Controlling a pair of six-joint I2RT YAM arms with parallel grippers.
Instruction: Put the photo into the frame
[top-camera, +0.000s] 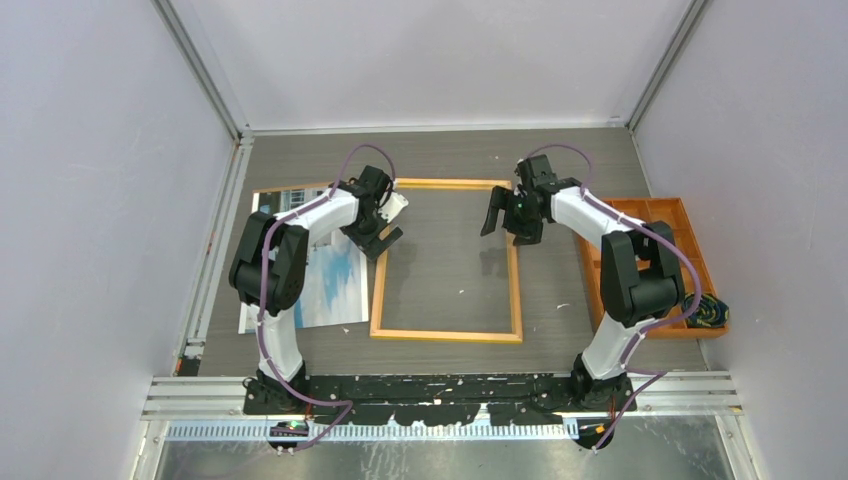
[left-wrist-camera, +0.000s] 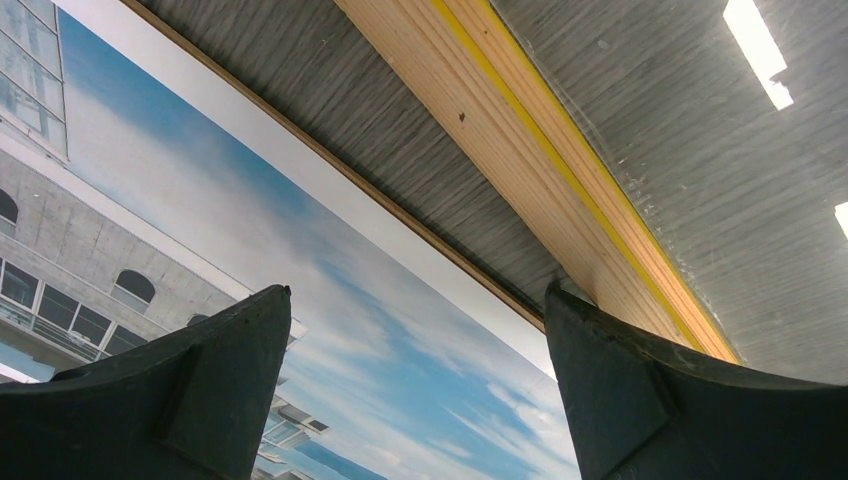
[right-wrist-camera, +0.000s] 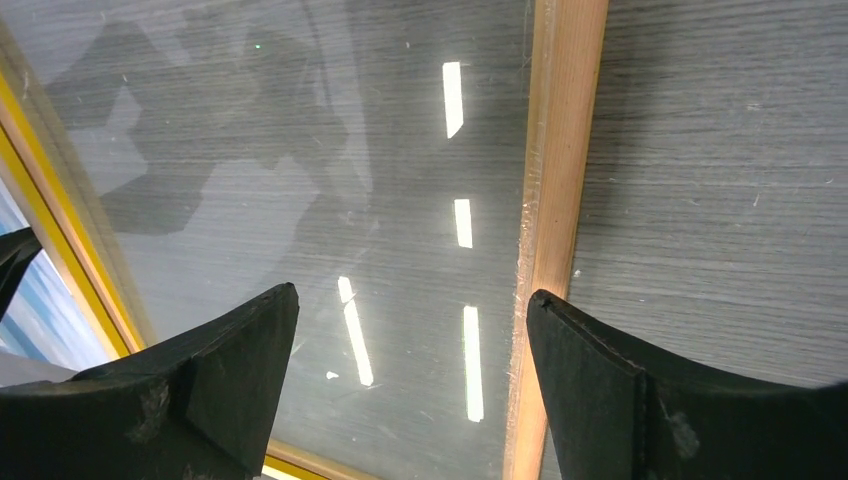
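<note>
The left arm and right arm both fold up at the elbow and reach forward, angled toward each other. The left gripper and right gripper point downward, jaws spread wide.

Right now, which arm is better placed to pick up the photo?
Left. The left jaws stand open above the photo's edge, beside the frame; the right jaws stand open over the frame's opposite rail, away from the photo.
</note>
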